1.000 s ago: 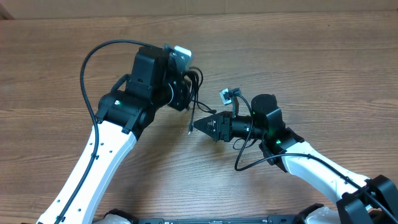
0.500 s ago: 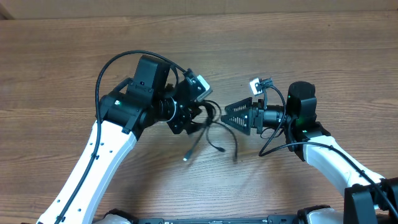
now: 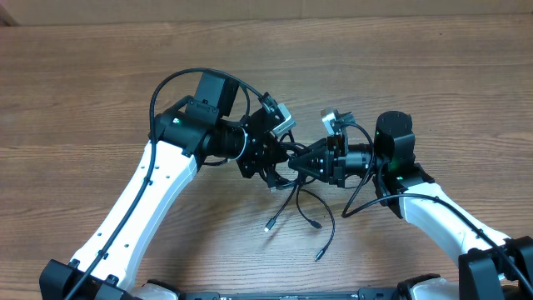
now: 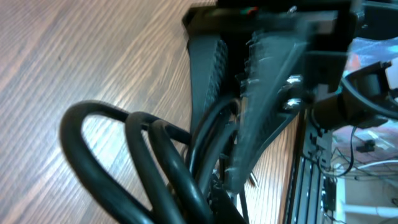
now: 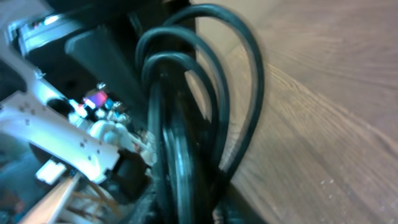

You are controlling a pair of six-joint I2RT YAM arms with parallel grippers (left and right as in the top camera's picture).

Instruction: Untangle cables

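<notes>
- The left hand (image 3: 271, 158) is clamped tight on the cables (image 3: 281, 208), whose loops bunch between its fingers.
- The right hand (image 3: 293, 164) meets it tip to tip, its fingers narrowed onto the same tangle; I cannot tell whether it grips.
- Loose strands hang below both hands above the desk (image 3: 100, 75).

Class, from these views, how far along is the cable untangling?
Done: nothing; no cord lies apart on the table. In hand: the left gripper pinches the bunched cables, with the right gripper at the same knot, grip unclear. Left: separating every strand; three loose ends trail below.
</notes>
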